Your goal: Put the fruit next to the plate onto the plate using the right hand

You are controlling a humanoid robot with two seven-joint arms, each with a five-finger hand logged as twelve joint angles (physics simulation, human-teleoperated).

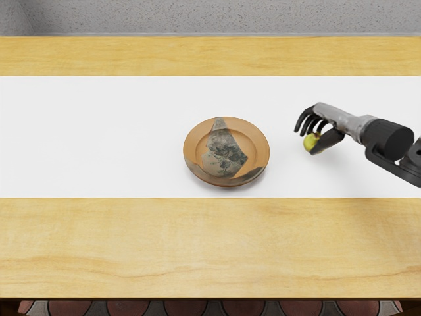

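Observation:
A brown plate (pixel 258 139) with a grey flower pattern lies on the white runner near the middle of the table. To its right, a small yellow-green fruit (pixel 310 142) sits in my right hand (pixel 314 131), whose dark fingers curl over and around it. The right arm comes in from the right edge. Hand and fruit stay to the right of the plate, a short gap away from its rim. Whether the fruit touches the runner or is lifted, I cannot tell.
A white runner (pixel 99 138) crosses the wooden table (pixel 197 243) from left to right. A grey wall strip (pixel 197 16) runs along the far edge.

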